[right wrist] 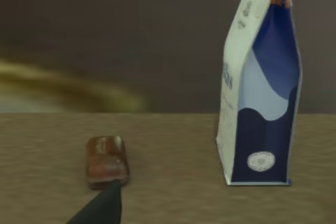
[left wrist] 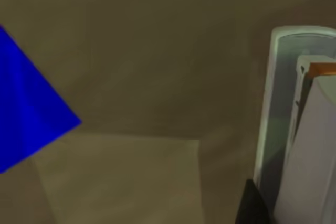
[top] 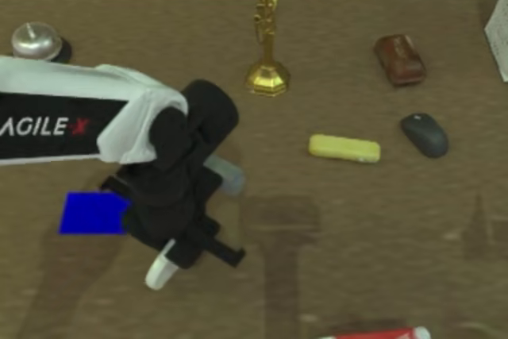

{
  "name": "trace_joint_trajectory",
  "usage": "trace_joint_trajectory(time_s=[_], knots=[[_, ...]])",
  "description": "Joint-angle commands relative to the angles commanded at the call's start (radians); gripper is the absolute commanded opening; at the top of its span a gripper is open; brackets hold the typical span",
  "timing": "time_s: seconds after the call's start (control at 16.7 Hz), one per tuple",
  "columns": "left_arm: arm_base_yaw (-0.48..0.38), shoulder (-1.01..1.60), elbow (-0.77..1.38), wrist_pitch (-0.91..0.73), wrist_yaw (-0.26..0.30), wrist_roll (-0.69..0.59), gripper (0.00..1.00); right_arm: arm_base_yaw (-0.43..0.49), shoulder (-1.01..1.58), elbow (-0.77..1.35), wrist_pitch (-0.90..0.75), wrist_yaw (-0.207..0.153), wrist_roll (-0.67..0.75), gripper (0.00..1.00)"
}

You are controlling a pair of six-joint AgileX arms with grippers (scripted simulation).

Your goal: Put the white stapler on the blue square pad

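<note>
Left gripper (top: 186, 256) in the lower left of the top view, clamped on the white stapler (top: 161, 273), held above the table (top: 333, 220) beside the blue pad (top: 91, 213). One rounded pale end poking out below the dark fingers there; in the left wrist view the stapler's long body (left wrist: 304, 145) running along the right edge, dark slit toward the lens, a black fingertip (left wrist: 252, 205) at its lower end. Pad just beside the hand, at the left edge of both views, apart from the stapler.

Likely stiff, light, smooth-shelled plastic: no give under the grip, but prone to slip or pivot if pinched near one end. Best taken across the narrow middle, on the flat sides.

Further out in the top view: yellow bar (top: 344, 148) at centre right, gold candlestick (top: 267, 37) at upper centre, silver bell (top: 36, 40) upper left.

Right arm out of the top view; fingers' state impossible to tell.
</note>
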Motion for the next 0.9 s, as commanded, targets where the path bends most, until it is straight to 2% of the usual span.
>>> trace_joint_trajectory(time_s=[0.42,0.9], knots=[[0.011,-0.123,0.169,-0.306,-0.001,-0.001,0.00,0.000,0.000,0.000,0.000,0.000,0.000,1.00],[0.016,-0.122,0.187,-0.322,-0.001,0.035,0.00,0.000,0.000,0.000,0.000,0.000,0.000,1.00]])
